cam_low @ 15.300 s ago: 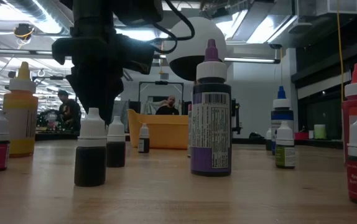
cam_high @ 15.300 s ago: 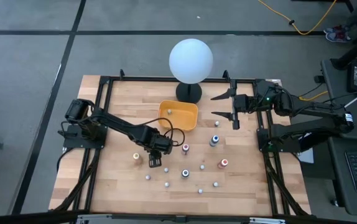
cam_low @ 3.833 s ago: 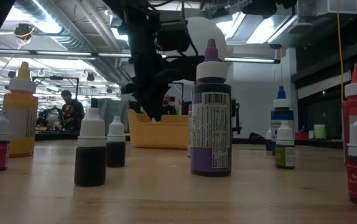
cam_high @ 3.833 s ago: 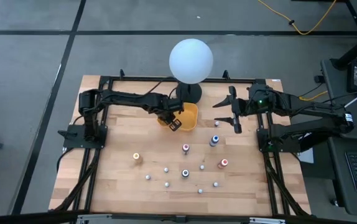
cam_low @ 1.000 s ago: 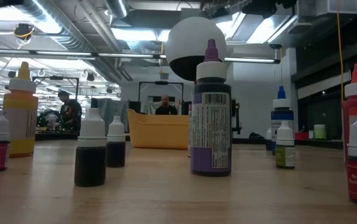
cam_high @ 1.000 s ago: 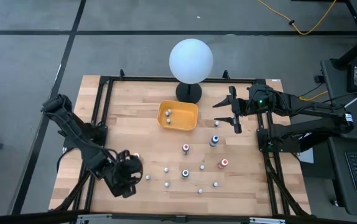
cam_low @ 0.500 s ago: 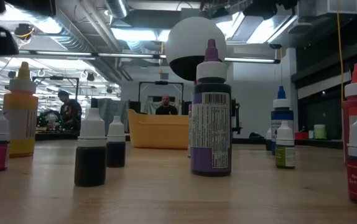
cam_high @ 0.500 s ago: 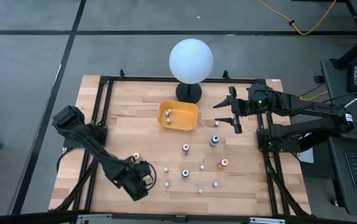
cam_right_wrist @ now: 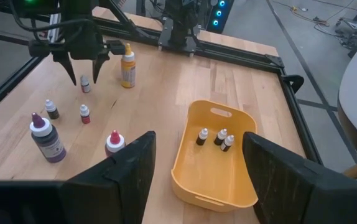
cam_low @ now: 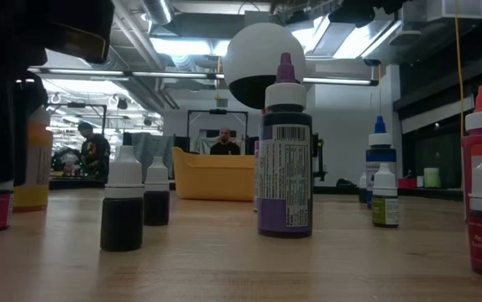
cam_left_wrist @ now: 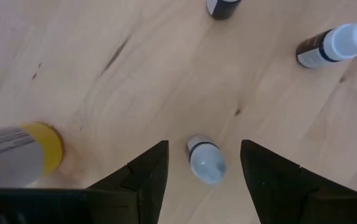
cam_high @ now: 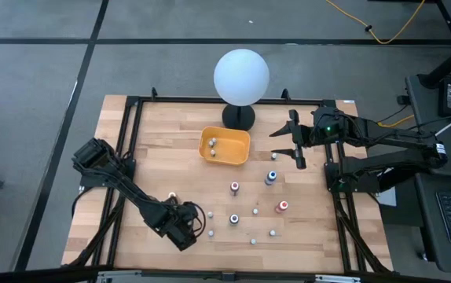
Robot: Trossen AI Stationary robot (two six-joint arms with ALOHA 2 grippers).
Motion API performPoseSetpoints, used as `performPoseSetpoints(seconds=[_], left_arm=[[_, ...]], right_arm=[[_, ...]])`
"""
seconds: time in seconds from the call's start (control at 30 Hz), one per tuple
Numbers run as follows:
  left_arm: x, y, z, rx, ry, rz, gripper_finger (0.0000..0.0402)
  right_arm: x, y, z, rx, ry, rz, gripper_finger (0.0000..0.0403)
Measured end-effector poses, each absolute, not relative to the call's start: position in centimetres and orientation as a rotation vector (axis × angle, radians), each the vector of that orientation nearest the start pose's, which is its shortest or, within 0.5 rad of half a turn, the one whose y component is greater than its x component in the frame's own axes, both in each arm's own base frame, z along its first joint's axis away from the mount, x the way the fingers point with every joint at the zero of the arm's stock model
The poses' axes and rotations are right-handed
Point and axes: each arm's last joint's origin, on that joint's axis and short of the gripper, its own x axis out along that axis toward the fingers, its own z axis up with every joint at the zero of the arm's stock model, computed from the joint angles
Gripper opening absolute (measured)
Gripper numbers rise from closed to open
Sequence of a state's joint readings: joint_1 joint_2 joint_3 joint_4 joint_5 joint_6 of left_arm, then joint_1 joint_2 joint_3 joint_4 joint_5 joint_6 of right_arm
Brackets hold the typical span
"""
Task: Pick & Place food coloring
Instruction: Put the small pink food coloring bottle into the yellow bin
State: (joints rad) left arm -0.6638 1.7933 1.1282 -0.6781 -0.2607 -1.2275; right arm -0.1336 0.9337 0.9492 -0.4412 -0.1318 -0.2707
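Several thumb-sized food coloring bottles stand upright on the wooden table; among them are an orange-topped one (cam_high: 172,197), a pink one (cam_high: 234,187), a blue one (cam_high: 271,177) and a red one (cam_high: 282,206). My left gripper (cam_high: 188,229) is open at the table's near left. It points down over a small white-capped bottle (cam_left_wrist: 206,165), which stands between the fingers with a gap on each side. Three small bottles (cam_right_wrist: 214,138) lie in the yellow tray (cam_high: 237,157). My right gripper (cam_high: 275,140) waits open, right of the tray.
A big white globe on a black base (cam_high: 241,76) stands at the far edge behind the tray. Two more small bottles (cam_left_wrist: 328,46) stand just beyond my left gripper. A tall purple-capped bottle (cam_low: 285,151) stands mid-table. A black frame (cam_high: 123,157) runs along the table's sides.
My left arm has swung toward the near edge of the table and slightly left, from mid-table among the small bottles. It now stands over one, hiding the orange-topped bottle in the low view. Two more small bottles are now in the yellow tray, and my right gripper has dropped a little.
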Motion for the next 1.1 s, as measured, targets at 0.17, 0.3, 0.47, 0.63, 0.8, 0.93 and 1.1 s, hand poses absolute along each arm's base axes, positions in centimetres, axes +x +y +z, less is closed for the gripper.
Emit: performPoseSetpoints(seconds=[0.17, 0.3, 0.47, 0.63, 0.8, 0.93, 1.1], left_arm=[[26.5, -19.6, 16.3, -0.466, 1.181, 0.419, 0.0169], [26.6, -19.5, 16.3, -0.475, 1.206, 0.405, 0.0128], [26.6, -19.5, 16.3, -0.48, 1.218, 0.397, 0.0073], [26.6, -19.5, 16.3, -0.479, 1.213, 0.398, 0.0054], [26.5, -19.5, 17.0, -0.494, 1.199, 0.385, 0.0062], [26.8, -19.4, 20.5, -0.515, 1.122, 0.359, 0.0058], [26.4, -17.8, 26.8, -0.539, 1.038, 0.354, 0.0057]], right_arm=[[19.4, -2.2, 34.0, -0.21, 0.419, 0.055, 0.0241], [19.4, -2.2, 34.0, -0.21, 0.419, 0.056, 0.0241], [19.4, -2.2, 34.0, -0.21, 0.419, 0.056, 0.0241], [19.4, -2.2, 34.0, -0.21, 0.419, 0.055, 0.0241], [19.4, -2.2, 34.0, -0.21, 0.419, 0.055, 0.0241], [19.4, -2.2, 34.0, -0.21, 0.418, 0.055, 0.0241], [19.4, -2.2, 34.0, -0.21, 0.417, 0.055, 0.0241]])
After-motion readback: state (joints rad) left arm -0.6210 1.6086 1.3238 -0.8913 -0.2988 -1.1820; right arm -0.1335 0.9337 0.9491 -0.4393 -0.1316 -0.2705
